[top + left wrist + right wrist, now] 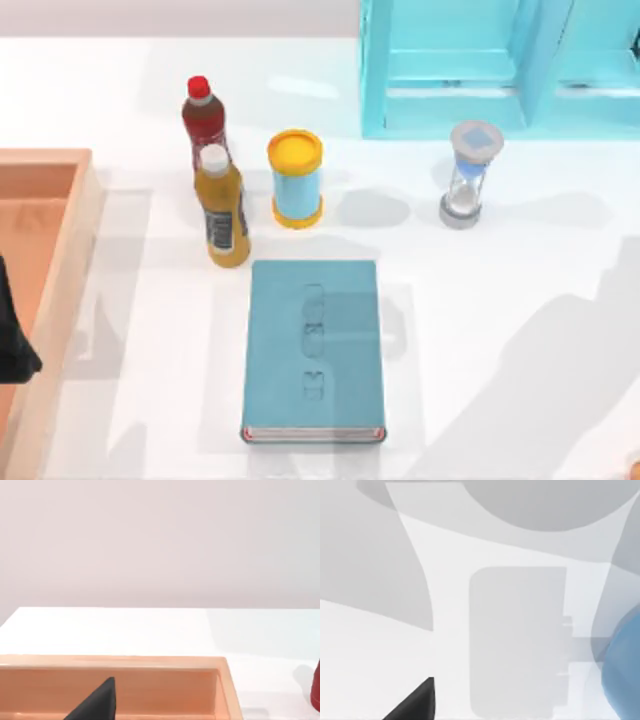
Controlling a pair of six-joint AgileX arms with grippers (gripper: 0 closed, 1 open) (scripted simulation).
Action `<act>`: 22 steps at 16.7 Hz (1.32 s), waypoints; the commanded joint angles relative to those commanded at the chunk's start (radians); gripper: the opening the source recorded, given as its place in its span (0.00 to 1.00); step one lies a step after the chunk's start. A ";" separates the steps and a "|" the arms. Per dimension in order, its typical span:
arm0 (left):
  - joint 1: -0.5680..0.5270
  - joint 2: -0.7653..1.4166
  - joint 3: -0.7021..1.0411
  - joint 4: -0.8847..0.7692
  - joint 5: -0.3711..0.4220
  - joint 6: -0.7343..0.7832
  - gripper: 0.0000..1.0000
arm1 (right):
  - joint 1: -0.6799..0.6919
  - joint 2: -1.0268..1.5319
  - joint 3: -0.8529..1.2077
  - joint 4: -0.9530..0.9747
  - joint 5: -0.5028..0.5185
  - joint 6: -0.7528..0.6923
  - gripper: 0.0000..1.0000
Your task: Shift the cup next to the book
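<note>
The flat teal-blue hardcover book [314, 349] lies mid-worktop, its sides free for a neighbour. A blue rounded edge — likely the small cup [623, 670] — sits near my right hand; grip state: cannot tell.

The left arm [15, 345] of the AgileX pair sits at the table's left edge, a dark shape low in the top view. One dark fingertip [97, 702] of its gripper juts into the left wrist view; a matching dark fingertip [417, 702] shows in the right wrist view.
</note>
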 joint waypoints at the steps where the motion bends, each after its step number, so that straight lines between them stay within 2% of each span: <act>1: 0.000 0.000 0.000 0.000 0.000 0.000 1.00 | 0.000 0.000 0.000 0.000 0.000 0.000 1.00; 2: 0.000 0.000 0.000 0.000 0.000 0.000 1.00 | 0.000 0.000 0.000 0.000 0.000 0.000 1.00; 15: 0.000 0.000 0.000 0.000 0.000 0.000 1.00 | 0.000 0.000 0.000 0.000 0.000 0.000 0.02; 22: 0.000 0.000 0.000 0.000 0.000 0.000 1.00 | 0.000 0.000 0.000 0.000 0.000 0.000 0.00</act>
